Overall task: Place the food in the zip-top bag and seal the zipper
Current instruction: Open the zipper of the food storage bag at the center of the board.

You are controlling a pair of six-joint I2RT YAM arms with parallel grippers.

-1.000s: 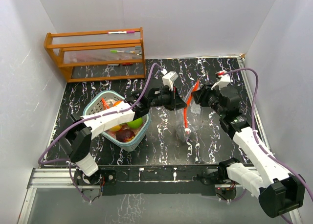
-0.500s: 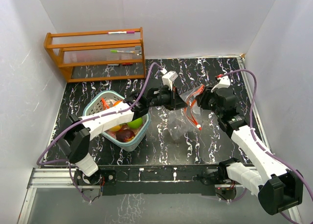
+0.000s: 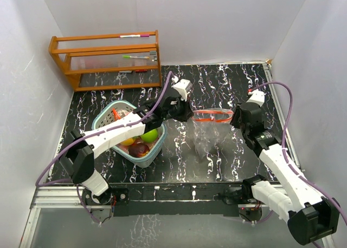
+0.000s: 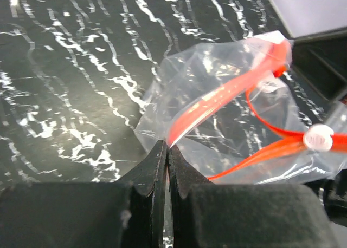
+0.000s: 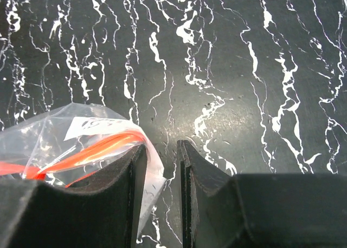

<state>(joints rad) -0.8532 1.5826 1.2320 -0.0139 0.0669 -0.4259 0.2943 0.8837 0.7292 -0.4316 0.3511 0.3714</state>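
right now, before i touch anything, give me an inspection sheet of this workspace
surface: black white-veined table
job's things: clear zip-top bag, orange zipper, strung between the grippers, no fruit seen inside; fruits in the blue basket
clutter: wooden rack holding pens, far left
grippers: left gripper shut on the bag's edge; right gripper jaws slightly apart, film against one finger, hold unclear
cables: purple cable on each arm, off the bag
surroundings: white walls
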